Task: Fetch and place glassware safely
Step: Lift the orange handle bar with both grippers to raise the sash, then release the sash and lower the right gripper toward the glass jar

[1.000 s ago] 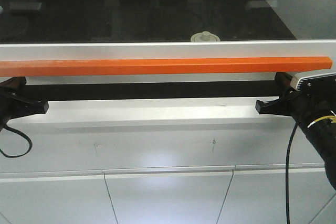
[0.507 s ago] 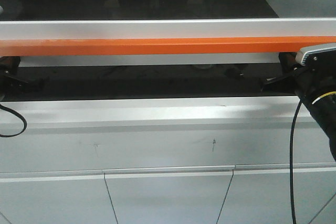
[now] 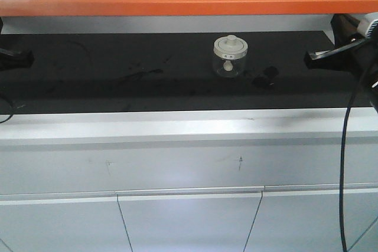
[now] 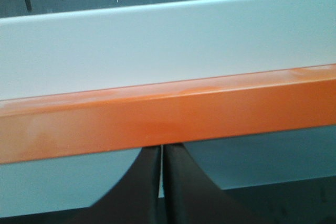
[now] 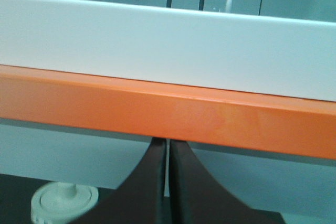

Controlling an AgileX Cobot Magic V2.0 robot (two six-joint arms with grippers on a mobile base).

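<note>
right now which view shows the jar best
The front view: the jar stands whole on the black surface. The right wrist view catches only part of its lid at the bottom edge. The left wrist view shows none of it.

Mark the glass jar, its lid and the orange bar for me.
glass jar (image 3: pixel 230 67), front-facing view, on its clear side wall.
lid (image 3: pixel 224 49), front-facing view, on its cream top.
orange bar (image 3: pixel 189 5), front-facing view, middle of its front face.
</note>
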